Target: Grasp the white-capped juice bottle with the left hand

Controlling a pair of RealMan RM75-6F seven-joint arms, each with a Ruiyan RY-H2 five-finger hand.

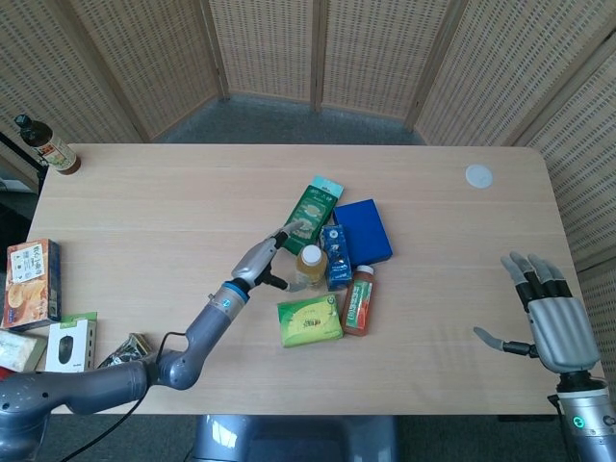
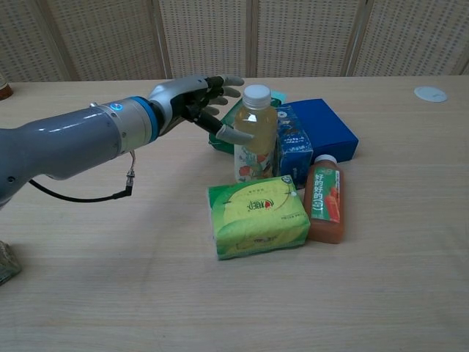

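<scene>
The white-capped juice bottle (image 2: 256, 133) stands upright between the thumb and fingers of the left hand (image 2: 194, 99), which is spread wide and holds nothing, its thumb reaching toward the bottle's shoulder; whether the thumb tip already touches the plastic I cannot tell. Taking things from largest to smallest: the table (image 2: 110, 279) lies bare on the arm's side of the hand, so that is the clean way in. Past the hand, on the far side of the bottle, sits the blue box (image 2: 330, 132), and under and beyond the fingers lies the green packet (image 1: 309, 214). Nearer the robot than the hand, pressed up against the bottle's base, is the green tissue pack (image 2: 258, 215), with the small blue carton (image 2: 293, 150) standing beside the bottle on its far side and the red juice bottle (image 2: 325, 194) lying beyond that. To do this step well, I judge the hand should close around the bottle's upper body, below the cap and above the tissue pack, with thumb on the near face and fingers wrapping the back, slipping between bottle and carton without nudging either. The bottle is tall and narrow, so a sideways push could tip it; close evenly. The right hand (image 1: 551, 320) hangs open, well away, empty
</scene>
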